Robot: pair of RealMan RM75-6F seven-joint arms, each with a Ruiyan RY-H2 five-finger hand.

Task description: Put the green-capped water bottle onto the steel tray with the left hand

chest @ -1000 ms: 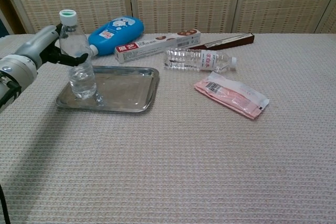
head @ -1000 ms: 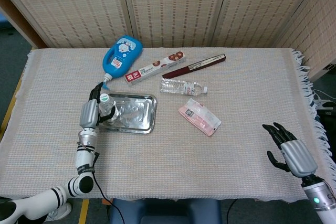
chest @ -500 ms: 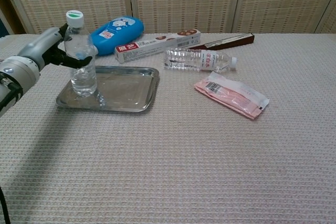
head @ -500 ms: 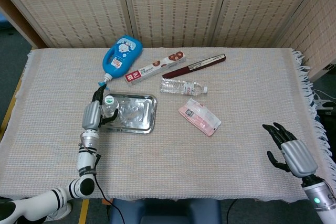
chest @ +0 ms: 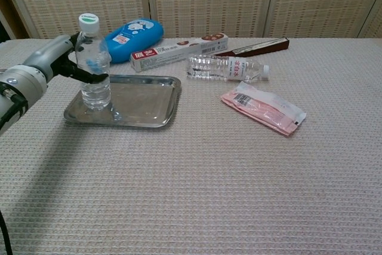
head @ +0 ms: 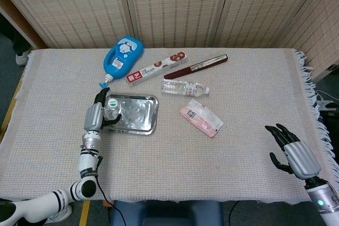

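Note:
The clear water bottle with the green cap point(chest: 94, 70) stands upright at the left end of the steel tray point(chest: 143, 97). My left hand point(chest: 57, 64) comes in from the left, and its dark fingers point(chest: 89, 76) wrap the bottle's middle. From the head view the cap point(head: 112, 102) shows from above, with the left hand point(head: 95, 114) beside it at the tray's point(head: 140, 116) left edge. My right hand point(head: 291, 151) hovers near the table's front right corner, fingers spread and holding nothing. The chest view does not show it.
Behind the tray lie a blue bottle point(chest: 132, 37), a long white box point(chest: 179, 52) and a dark red case point(chest: 256, 46). A second clear bottle point(chest: 227, 68) lies on its side right of the tray, with a pink packet point(chest: 262, 107) in front of it.
The bottle, tilted a second ago, has shifted slightly right and stands straight on the tray. My left hand moved with it and stays around it. The right hand has not moved.

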